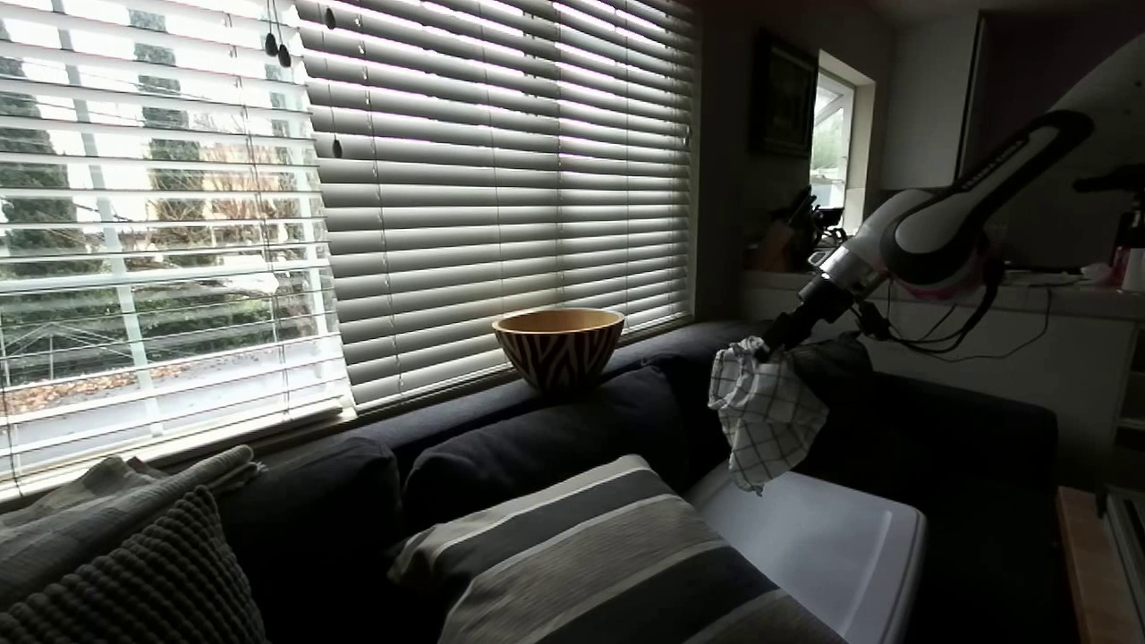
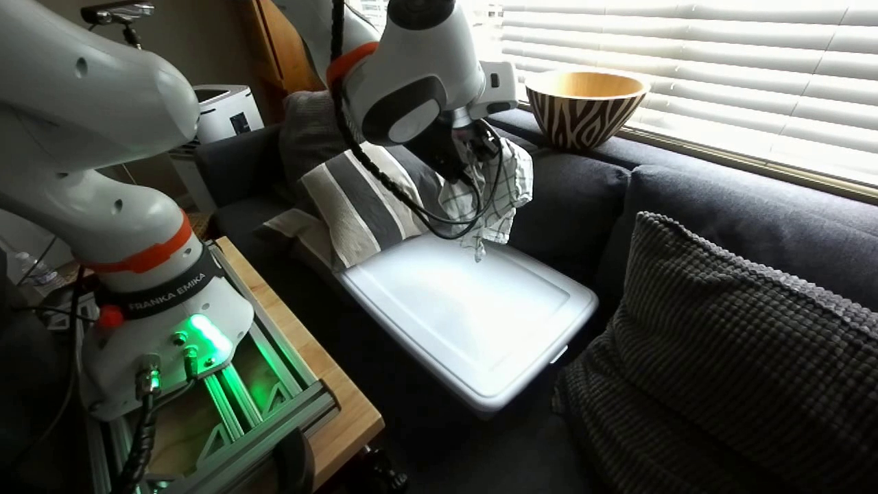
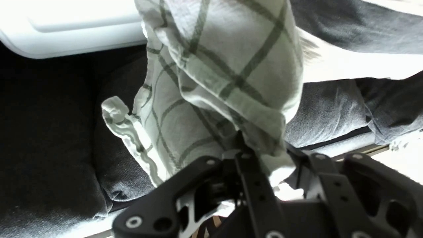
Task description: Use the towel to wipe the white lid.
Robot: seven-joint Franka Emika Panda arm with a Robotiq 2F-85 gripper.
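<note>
The towel is white with a dark grid. It hangs bunched from my gripper in both exterior views [image 1: 771, 416] [image 2: 516, 189] and fills the middle of the wrist view [image 3: 228, 62]. My gripper [image 3: 267, 148] is shut on the towel, with cloth between its fingertips; it also shows in the exterior views [image 1: 771, 342] [image 2: 473, 151]. The white lid [image 2: 466, 309] lies flat on a bin on the sofa; it also shows in an exterior view [image 1: 823, 537] and at the wrist view's upper left [image 3: 82, 29]. The towel's lower tip hangs over the lid's back part; I cannot tell whether they touch.
A striped pillow [image 1: 608, 546] leans against the lid's edge. A zebra-patterned bowl [image 2: 583, 113] stands on the sofa back by the window blinds [image 1: 501, 179]. A ribbed cushion [image 2: 741, 343] sits beside the bin. The wooden robot table [image 2: 343, 405] stands before the sofa.
</note>
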